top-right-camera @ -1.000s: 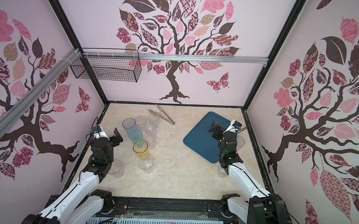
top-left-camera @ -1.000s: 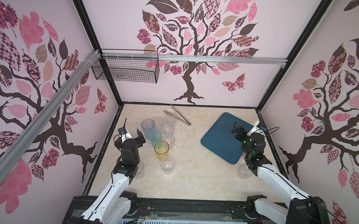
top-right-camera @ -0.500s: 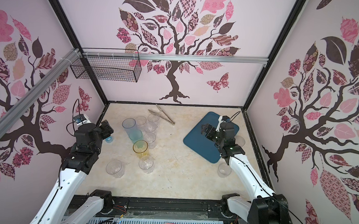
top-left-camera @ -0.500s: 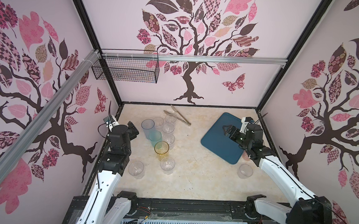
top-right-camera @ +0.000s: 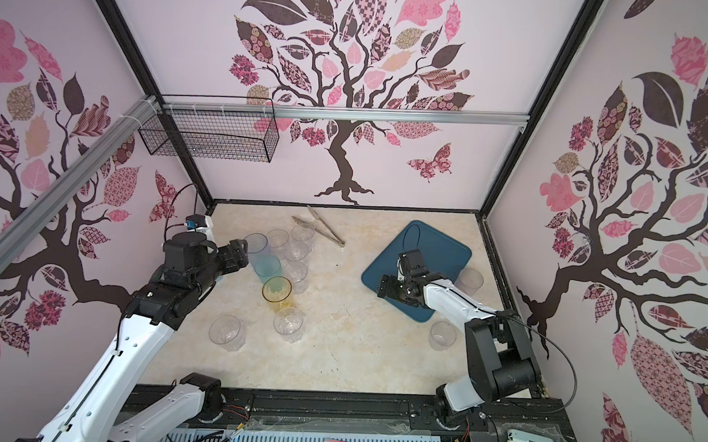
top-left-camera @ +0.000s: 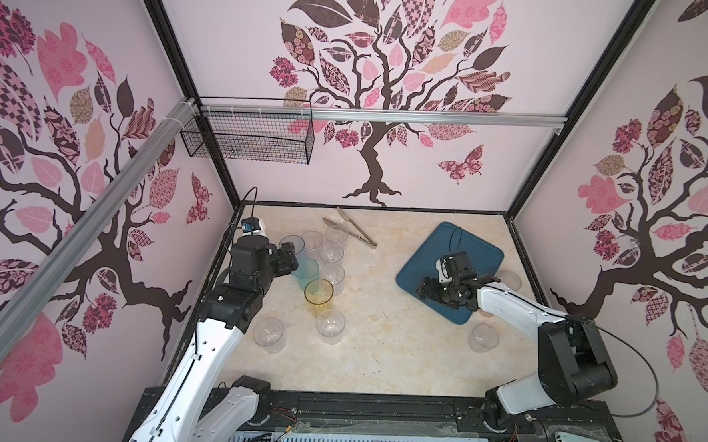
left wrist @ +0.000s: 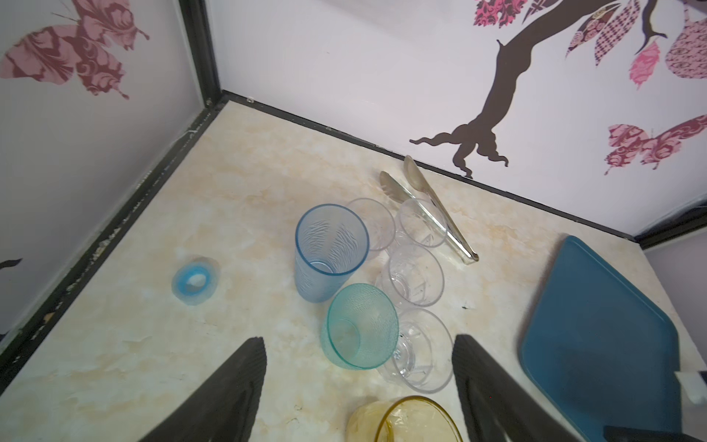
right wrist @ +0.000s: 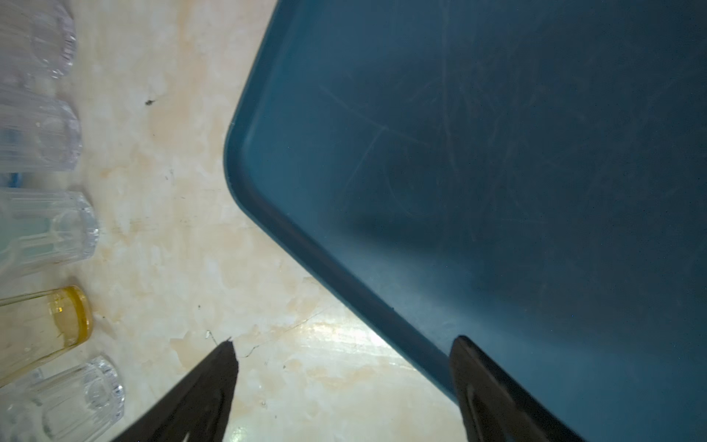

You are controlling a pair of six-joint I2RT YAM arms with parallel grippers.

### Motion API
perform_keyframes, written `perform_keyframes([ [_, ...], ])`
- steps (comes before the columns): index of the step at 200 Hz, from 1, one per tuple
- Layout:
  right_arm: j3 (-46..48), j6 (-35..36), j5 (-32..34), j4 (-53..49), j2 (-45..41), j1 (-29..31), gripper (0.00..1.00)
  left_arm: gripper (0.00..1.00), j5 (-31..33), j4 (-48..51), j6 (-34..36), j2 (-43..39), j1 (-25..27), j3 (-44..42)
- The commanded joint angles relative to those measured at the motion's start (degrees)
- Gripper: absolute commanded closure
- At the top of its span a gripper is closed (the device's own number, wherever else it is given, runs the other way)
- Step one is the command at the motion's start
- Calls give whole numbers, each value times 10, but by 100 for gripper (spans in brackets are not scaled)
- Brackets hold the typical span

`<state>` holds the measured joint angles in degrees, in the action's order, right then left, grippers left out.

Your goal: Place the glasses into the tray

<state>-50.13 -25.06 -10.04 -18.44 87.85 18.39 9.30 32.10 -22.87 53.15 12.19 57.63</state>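
Top views: we see the L gripper well above and short of the teal glass, which stands upright, long axis vertical, among the glasses left of the tray. L is the nearer gripper. R gripper hangs over the tray's near edge. Vs a sec ago, L is closer to the glasses and R is further left.
L wrist: fingers wide, empty, teal glass straight ahead.
R wrist: fingers wide, empty; what shows of the tray is bare.

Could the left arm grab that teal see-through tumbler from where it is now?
Probably yes: the left gripper hangs open well above and short of the teal textured tumbler with nothing between. The clear faceted tumbler crowding it may get nudged.
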Motion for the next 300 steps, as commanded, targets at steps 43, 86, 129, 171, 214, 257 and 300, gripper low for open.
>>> perform_keyframes([
  [43, 0, 11, 11, -6, 67, 7, 10, 21, -36, -26, 4, -4, 6, -26],
  [86, 15, -32, -41, 16, 73, 66, 10, 22, -35, -36, 0, 3, 16, -30],
  [129, -25, -154, -78, 105, 119, 195, 10, 23, -33, -31, 3, 7, 22, -14],
  [171, -94, -213, -149, 181, 158, 219, 9, 24, -35, -14, 13, 6, 26, 1],
  [214, -101, -100, -92, 51, 55, 150, 7, 24, 2, -1, 38, 22, 65, 17],
  [257, -49, -14, 72, -72, -43, 81, 5, 24, 61, 1, 32, 99, 230, 40],
  [300, 66, -58, 4, -100, -133, 82, 5, 24, 61, 6, 8, 127, 286, 29],
])
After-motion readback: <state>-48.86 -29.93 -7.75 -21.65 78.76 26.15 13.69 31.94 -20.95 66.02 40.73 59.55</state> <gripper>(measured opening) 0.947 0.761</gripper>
